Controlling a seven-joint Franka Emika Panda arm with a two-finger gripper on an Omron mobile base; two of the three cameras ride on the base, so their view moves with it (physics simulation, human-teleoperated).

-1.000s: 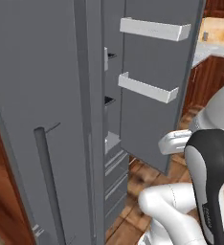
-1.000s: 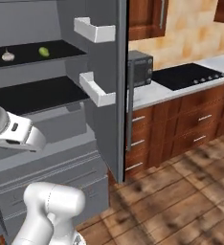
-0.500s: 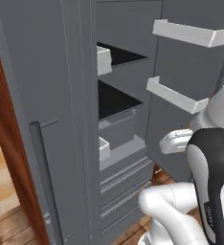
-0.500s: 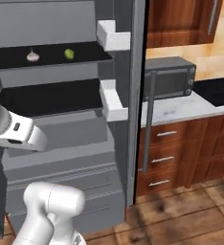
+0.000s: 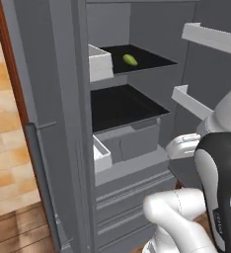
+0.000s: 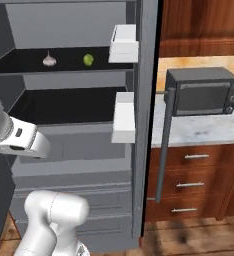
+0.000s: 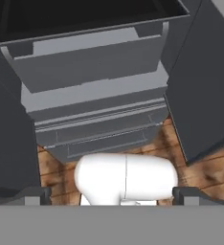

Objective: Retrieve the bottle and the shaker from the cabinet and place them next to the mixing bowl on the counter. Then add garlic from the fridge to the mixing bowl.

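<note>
The grey fridge stands open in front of me, both doors swung out. A pale garlic bulb lies on its upper black shelf, with a green lime just right of it. My gripper hangs low before the fridge's lower drawers, well below that shelf. It is open, its fingertips far apart with nothing between them. The bottle, shaker and mixing bowl are out of view.
The right fridge door carries white bins and a long bar handle. The left door stands close on the other side. Beyond are a microwave on a marble wall counter and wooden drawers.
The whole picture has swung, so the camera moved: the fridge's inside now faces me more squarely and closer. The gripper stays open and low.
</note>
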